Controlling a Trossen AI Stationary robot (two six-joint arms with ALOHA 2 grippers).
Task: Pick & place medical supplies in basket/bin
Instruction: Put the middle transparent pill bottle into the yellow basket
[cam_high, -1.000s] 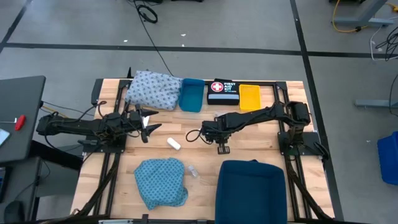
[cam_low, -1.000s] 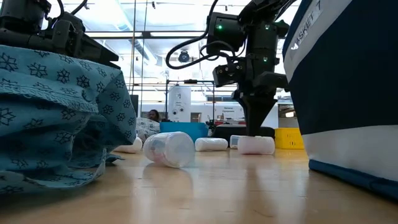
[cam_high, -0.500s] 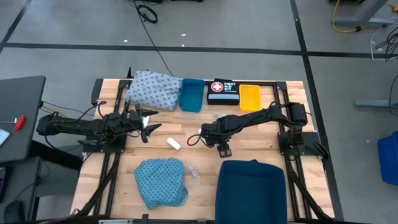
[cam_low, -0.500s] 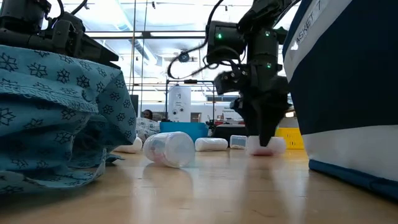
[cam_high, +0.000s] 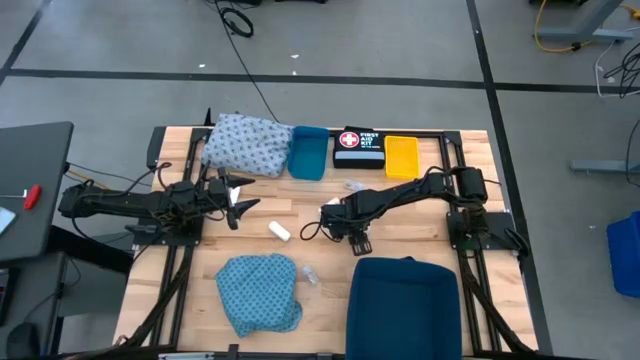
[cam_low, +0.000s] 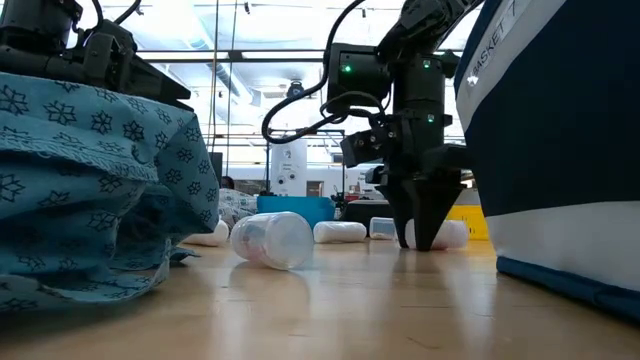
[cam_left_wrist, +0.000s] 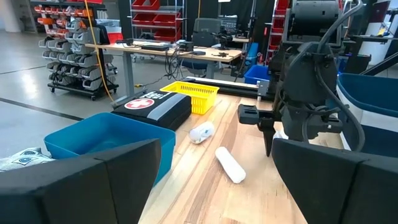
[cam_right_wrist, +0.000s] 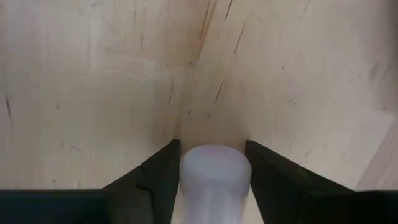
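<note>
A white roll (cam_right_wrist: 214, 180) lies on the wooden table near its middle, and my right gripper (cam_low: 425, 243) stands over it, pointing down, shut on it. In the high view the gripper (cam_high: 357, 243) hides part of that roll. Another white roll (cam_high: 279, 231) and a small vial (cam_high: 311, 274) lie loose to its left. The teal cloth (cam_high: 258, 292) lies heaped at the near left, the whitish-blue cloth (cam_high: 245, 143) at the far left. My left gripper (cam_high: 240, 200) hovers open at the left with nothing between its fingers. My right gripper has the white roll between its two fingers, one finger (cam_right_wrist: 163, 168) on each of the roll's long curved sides (cam_right_wrist: 186, 177). The fingers come from above, pointing down, and lie across the roll. The roll rests level on the table.
A large dark blue basket (cam_high: 404, 305) stands just near of my right gripper. At the far edge sit a blue bin (cam_high: 308, 152), a black first-aid box (cam_high: 359, 147) and a yellow basket (cam_high: 401, 156). A small pale item (cam_high: 355, 186) lies before the box.
My right gripper has come down to the table and a little toward its near edge, and its fingers have taken hold of the white roll's sides. The roll has shifted a little.
</note>
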